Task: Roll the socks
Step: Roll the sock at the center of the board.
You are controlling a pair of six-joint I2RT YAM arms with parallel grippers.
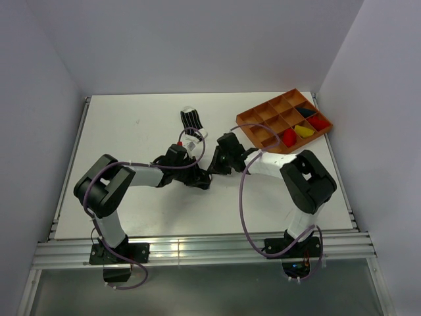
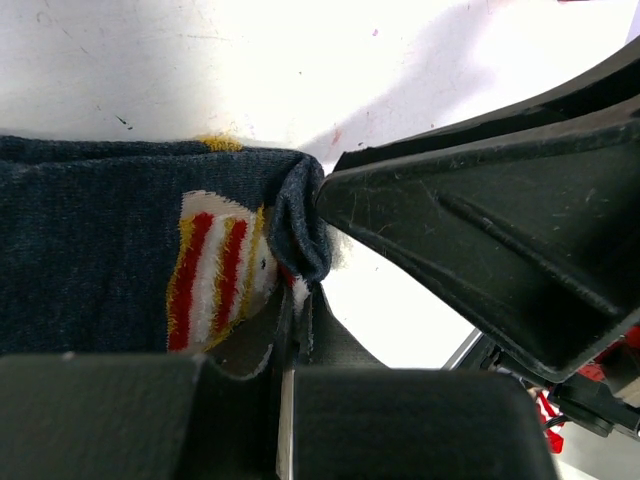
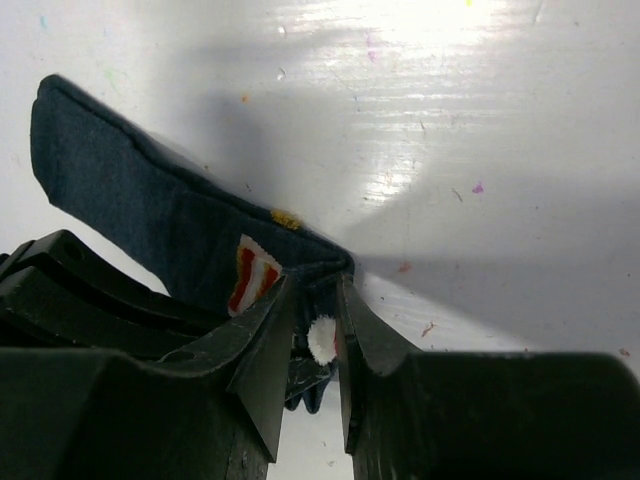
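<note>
Navy sock is cut off by the left edge in the left wrist view, and its lower edge is covered by the blurred left fingers. In the right wrist view its near end is hidden behind the right fingers. A white tuft is seen in the gap but cannot be identified. Whether the fold is gripped by the right fingers cannot be told. From above, the navy sock is fully hidden under both wrists. The near end of the striped sock is lost behind the left arm. The contents of the tray are too small to be named.
</note>
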